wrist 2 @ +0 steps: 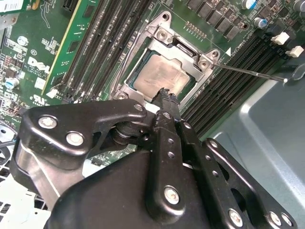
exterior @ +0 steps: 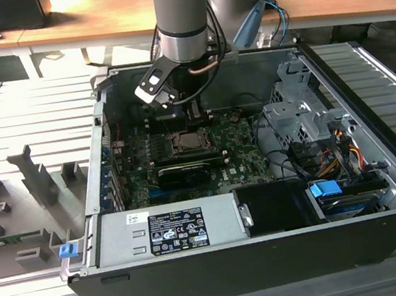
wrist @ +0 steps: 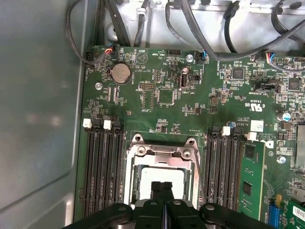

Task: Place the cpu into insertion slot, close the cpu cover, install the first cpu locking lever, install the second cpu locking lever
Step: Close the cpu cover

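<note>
- The gripper (wrist 2: 164, 95) is hanging directly over the insertion slot (exterior: 178, 151), with its two fingers pressed together and nothing held between them.
- The cpu (wrist 2: 159, 76) is sitting inside the insertion slot, its pale metal top showing through the window of the cpu cover (wrist 2: 183, 50), which is lying down over the slot.
- Whether the gripper tips are touching the cover's near edge or only hovering above it cannot be told.
- One thin locking lever (wrist 2: 248, 71) is reaching out sideways from a corner of the insertion slot and appears unlatched. The work is therefore judged to be at the cover and lever stage.
- To do this step well, the tips should be bearing on the cover's metal frame, not on the cpu top. The push should be going straight down so the frame is seating evenly around the slot.
- The computer case (exterior: 271, 262) is lying open on the slatted surface (exterior: 33, 118) and is holding the motherboard (wrist: 162, 95) that carries the insertion slot.
- Memory slots (wrist: 102, 167) are flanking the insertion slot on both sides, and a dark expansion card (exterior: 183, 173) is lying just beside it.
- The power supply (exterior: 168, 228) and the drive cage (exterior: 296, 117) are sitting well apart from the insertion slot.
</note>
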`<state>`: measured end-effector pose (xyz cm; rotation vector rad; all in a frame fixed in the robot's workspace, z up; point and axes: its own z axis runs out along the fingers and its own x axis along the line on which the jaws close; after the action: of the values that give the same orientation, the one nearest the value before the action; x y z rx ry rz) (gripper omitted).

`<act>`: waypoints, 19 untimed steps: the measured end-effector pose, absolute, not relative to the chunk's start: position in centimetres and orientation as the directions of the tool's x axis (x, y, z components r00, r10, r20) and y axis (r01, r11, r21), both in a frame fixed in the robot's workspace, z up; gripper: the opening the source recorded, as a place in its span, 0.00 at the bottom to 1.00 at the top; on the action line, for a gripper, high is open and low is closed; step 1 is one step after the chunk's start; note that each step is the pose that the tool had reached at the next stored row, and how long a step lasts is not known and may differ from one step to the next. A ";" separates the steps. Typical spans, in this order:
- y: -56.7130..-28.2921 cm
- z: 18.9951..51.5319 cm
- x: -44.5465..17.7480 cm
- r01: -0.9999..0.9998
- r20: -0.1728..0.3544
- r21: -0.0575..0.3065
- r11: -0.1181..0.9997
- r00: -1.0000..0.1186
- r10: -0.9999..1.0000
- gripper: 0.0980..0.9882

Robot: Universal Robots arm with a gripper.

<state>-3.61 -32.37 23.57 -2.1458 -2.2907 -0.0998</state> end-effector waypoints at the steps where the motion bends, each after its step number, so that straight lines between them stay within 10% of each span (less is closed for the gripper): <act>1: -32.4 23.6 -3.6 0.997 0.044 0.046 0.064 -0.066 0.997 0.01; 19: -32.4 23.6 -4.2 0.997 0.044 0.046 0.064 -0.066 0.997 0.01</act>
<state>-4.21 -32.37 23.57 -2.1460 -2.2906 -0.0998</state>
